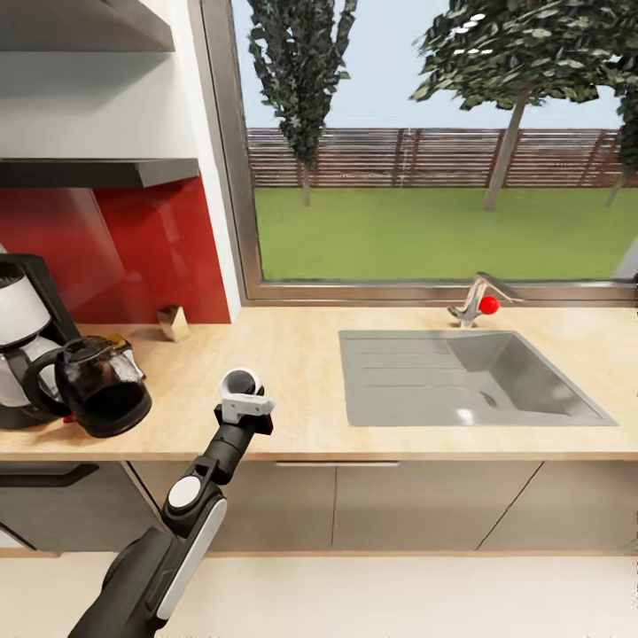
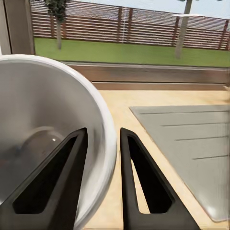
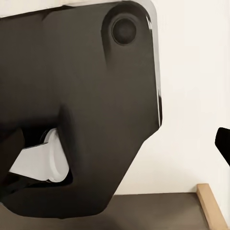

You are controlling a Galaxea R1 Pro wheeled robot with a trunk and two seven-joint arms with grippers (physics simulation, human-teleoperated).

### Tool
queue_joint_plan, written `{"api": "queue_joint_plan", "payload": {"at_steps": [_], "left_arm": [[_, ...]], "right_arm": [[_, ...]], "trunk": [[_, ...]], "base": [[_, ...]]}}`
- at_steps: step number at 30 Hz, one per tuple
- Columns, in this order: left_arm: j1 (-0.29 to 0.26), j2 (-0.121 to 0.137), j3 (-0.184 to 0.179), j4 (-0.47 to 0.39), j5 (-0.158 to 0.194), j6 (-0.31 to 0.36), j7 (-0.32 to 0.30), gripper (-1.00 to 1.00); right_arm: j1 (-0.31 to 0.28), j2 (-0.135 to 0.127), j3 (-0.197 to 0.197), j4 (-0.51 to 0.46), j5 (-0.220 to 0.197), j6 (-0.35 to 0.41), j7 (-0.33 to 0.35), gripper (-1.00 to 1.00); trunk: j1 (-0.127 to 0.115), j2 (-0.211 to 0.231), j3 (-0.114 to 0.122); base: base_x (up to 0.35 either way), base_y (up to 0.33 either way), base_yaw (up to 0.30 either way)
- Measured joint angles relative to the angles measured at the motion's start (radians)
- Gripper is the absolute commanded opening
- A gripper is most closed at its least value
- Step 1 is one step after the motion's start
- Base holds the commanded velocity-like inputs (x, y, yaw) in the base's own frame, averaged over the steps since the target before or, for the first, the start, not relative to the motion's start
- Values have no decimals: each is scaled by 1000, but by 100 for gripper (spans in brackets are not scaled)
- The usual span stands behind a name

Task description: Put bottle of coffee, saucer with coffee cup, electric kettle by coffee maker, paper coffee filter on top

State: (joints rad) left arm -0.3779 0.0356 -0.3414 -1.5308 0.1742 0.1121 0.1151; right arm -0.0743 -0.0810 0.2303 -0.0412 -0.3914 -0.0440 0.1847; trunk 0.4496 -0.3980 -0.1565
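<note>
Item: coffee cup, small and white; held by the left gripper above the kitchen countertop, near its front edge, between the electric kettle and the sink. Grip: in the left wrist view the two dark fingers straddle the cup wall, one inside the bowl, one outside, clamped on the rim. Orientation: tipped on its side, mouth facing back toward the robot; handle not discernible. Right gripper: state cannot be told; its wrist view is taken up by a dark body of the robot.

Neighbours: coffee maker at the left end of the counter, the kettle just in front of it; a small tan box against the red backsplash.

Step judged in hand: carrying the cup to the saucer; no saucer is seen here. Next move calls for finding it, then lowering the cup level onto its centre before the fingers part.
</note>
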Motion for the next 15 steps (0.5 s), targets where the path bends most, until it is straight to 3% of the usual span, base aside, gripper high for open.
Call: {"api": "queue_joint_plan", "payload": {"at_steps": [7, 15], "left_arm": [[0, 0, 0, 0, 0, 0, 0, -100], [0, 0, 0, 0, 0, 0, 0, -100]], "right_arm": [[0, 0, 0, 0, 0, 0, 0, 100], [0, 0, 0, 0, 0, 0, 0, 100]], "trunk": [[0, 0, 11], [0, 0, 21]], "base": [[-8, -5, 19], [0, 0, 186]]}}
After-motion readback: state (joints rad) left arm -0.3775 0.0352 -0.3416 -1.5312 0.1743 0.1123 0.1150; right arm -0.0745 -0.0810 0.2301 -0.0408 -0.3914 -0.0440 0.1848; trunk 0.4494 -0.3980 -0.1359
